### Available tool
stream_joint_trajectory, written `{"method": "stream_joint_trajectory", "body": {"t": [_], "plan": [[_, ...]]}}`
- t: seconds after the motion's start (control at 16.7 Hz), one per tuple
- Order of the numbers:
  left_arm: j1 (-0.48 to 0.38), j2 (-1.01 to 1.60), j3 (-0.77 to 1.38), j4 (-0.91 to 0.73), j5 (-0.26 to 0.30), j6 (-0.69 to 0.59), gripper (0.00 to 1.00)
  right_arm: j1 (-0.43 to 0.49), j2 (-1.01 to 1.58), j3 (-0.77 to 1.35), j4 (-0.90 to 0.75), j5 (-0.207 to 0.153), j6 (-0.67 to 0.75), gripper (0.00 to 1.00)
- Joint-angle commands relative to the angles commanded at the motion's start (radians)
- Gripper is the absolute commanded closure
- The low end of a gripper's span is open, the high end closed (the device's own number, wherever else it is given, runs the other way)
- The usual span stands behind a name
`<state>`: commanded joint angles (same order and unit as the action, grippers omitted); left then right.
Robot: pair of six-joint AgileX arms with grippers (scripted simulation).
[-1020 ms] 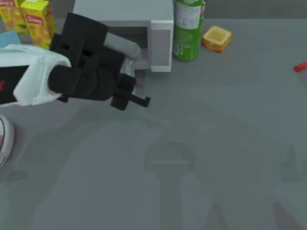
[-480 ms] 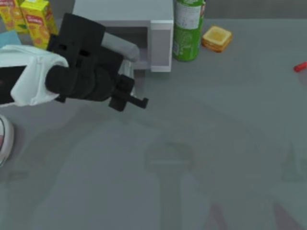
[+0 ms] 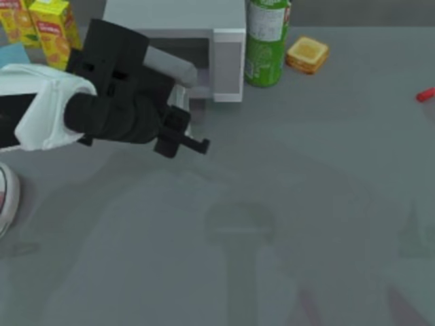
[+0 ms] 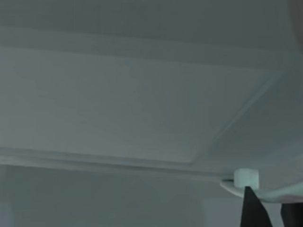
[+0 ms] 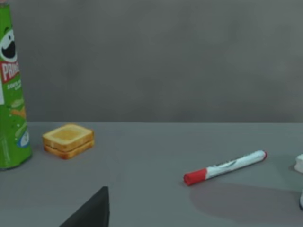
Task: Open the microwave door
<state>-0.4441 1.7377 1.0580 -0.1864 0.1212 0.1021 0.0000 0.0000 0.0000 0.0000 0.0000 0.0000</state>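
Left gripper (image 3: pixel 178 129) at microwave door (image 4: pixel 118 104), jaws unclear; top and right wrist show marker (image 5: pixel 225 167).

Crowded at the microwave (image 3: pixel 178 27) front by the left arm (image 3: pixel 102 102); hemmed right by green can (image 3: pixel 266 42); left open: table (image 3: pixel 306 204) centre.

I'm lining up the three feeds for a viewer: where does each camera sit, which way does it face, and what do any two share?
Top view: above the table, looking down; shows the left arm and left gripper at the microwave, its door swung open.
Left wrist view: on the left arm, pressed close to the microwave door; dark fingertips show.
Right wrist view: on the right arm, facing level across the table; one dark fingertip shows.
Shared: green can, toast and red-capped marker in top and right wrist views.
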Motion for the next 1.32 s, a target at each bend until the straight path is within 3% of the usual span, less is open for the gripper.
{"method": "stream_joint_trajectory", "body": {"t": [1.32], "plan": [[0.020, -0.015, -0.017, -0.005, 0.039, 0.046, 1.00, 0.000, 0.000, 0.000, 0.000, 0.000, 0.000, 0.00]]}}
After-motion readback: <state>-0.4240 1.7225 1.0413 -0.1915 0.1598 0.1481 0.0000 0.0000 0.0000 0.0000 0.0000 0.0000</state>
